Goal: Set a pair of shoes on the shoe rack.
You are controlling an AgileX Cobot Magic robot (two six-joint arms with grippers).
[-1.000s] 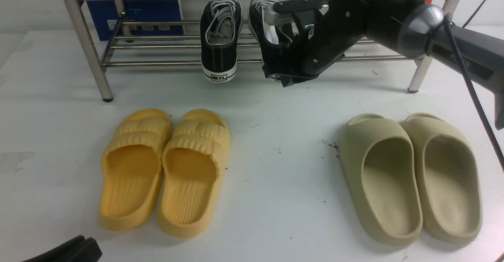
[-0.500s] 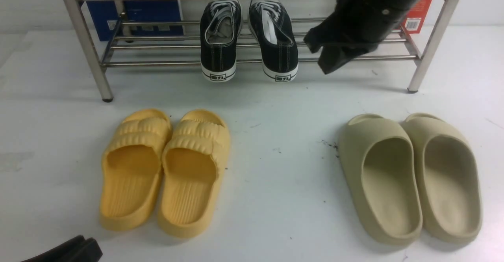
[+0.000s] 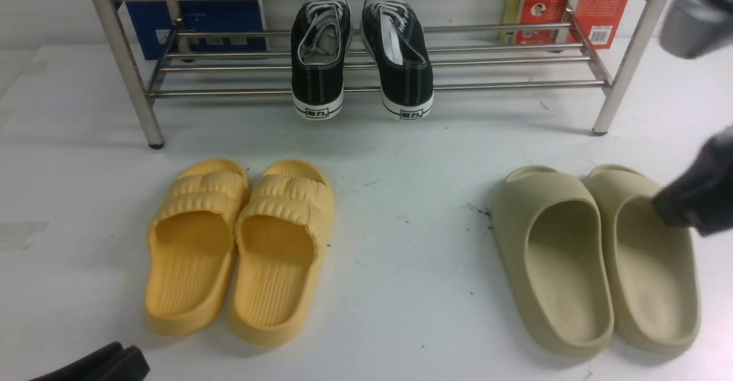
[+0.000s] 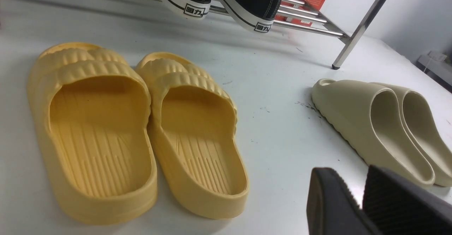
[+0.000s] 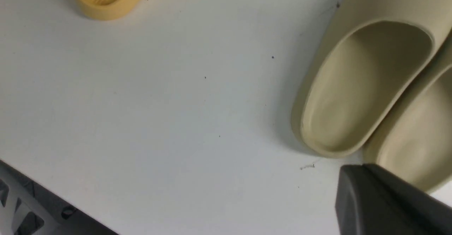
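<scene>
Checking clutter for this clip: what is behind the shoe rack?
Behind the shoe rack: a blue box at left and a red box at right, both against a white wall. The sneakers hide what lies between.

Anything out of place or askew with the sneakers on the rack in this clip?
Slightly: both black sneakers sit side by side on the shoe rack, but their heels overhang its front bar. Otherwise nothing stands out.

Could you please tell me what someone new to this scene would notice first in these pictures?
Probably the yellow slides, side by side on the white table at front left, matched by beige slides at front right. Behind them, two black sneakers sit side by side on the steel rack's lower bars, heels toward the camera. The blurred right tool hangs over the outer beige slide.
</scene>
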